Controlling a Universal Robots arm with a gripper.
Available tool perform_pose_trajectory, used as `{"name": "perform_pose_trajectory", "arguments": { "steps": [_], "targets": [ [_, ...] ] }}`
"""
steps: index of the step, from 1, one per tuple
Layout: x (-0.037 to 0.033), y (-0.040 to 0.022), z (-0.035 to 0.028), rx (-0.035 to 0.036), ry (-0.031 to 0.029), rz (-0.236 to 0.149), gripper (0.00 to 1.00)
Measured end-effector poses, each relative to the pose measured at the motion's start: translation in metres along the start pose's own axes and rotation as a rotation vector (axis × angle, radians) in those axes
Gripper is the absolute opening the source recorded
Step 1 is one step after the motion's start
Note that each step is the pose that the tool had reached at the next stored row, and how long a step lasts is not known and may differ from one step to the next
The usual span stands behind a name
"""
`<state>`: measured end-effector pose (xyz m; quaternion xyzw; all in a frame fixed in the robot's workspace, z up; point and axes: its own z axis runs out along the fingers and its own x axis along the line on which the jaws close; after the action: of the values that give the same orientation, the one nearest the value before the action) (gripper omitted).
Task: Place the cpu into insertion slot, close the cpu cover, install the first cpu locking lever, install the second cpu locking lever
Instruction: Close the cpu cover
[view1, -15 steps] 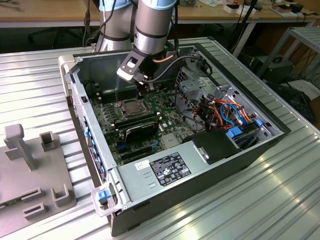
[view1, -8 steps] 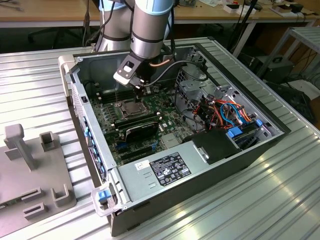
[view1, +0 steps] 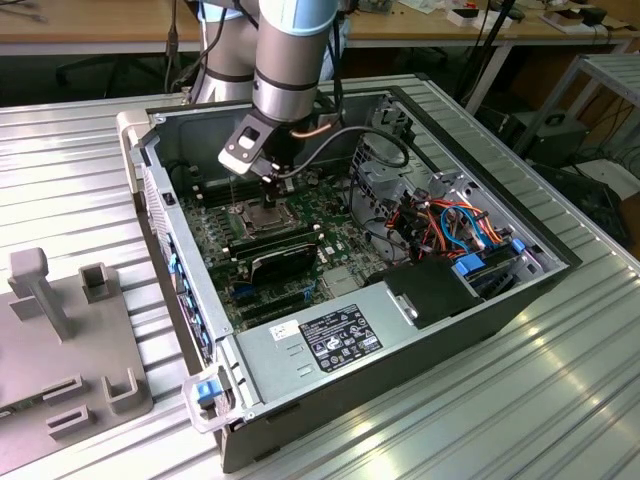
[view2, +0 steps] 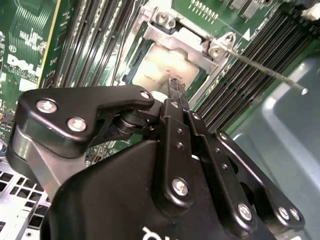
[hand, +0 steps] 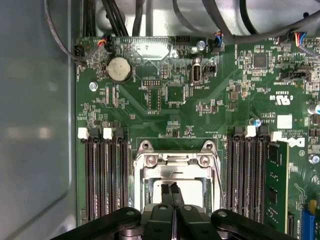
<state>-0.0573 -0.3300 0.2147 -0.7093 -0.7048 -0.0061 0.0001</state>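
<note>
One Universal Robots arm reaches down into one open desktop computer case (view1: 470, 300), and its single gripper (view1: 268, 196) hangs directly above the insertion slot (view1: 258, 218) on the green motherboard (hand: 165, 110). In both wrist views the gripper's two black fingers (view2: 176, 107) are drawn narrow, pressed flat against each other with nothing between them. Their tips hover over the middle of the socket.

The one cpu (view2: 157, 62) sits inside the insertion slot, its dull grey top showing through the square hole of the cpu cover (hand: 175, 161). The cover lies down over the socket and frames the chip. Four silver screw heads show at the cover's far end, two on the plate and two just beyond it.

One thin metal locking lever (view2: 265, 72) juts out free from a corner of the socket, slanting across the memory slots (hand: 105, 180). These long black slots flank the socket on two sides. One green memory module (hand: 277, 185) stands beyond the slots on one side. One round coin battery (hand: 120, 69) lies further from the socket, past the screw heads.
</note>
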Motion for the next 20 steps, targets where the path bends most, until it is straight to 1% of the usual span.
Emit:
{"name": "perform_pose_trajectory", "arguments": {
  "steps": [4,7,8,11,13,17,20],
  "targets": [
    [-0.0001,-0.0088,0.0004,-0.0002,-0.0001,0.0,0.11],
    [-0.0002,-0.0129,0.0004,-0.0017,-0.0001,0.0,0.11],
    [-0.0002,-0.0164,0.0003,-0.0022,-0.0001,0.0,0.11],
    [-0.0002,-0.022,0.0003,-0.0024,-0.0001,0.0,0.11],
    [-0.0002,-0.0234,0.0012,-0.0023,-0.0002,0.0,0.11],
    [-0.0003,-0.0239,0.0062,-0.0023,-0.0002,0.0,0.11],
    [-0.0003,-0.024,0.0066,-0.0022,-0.0003,0.0,0.11]
  ]
}}
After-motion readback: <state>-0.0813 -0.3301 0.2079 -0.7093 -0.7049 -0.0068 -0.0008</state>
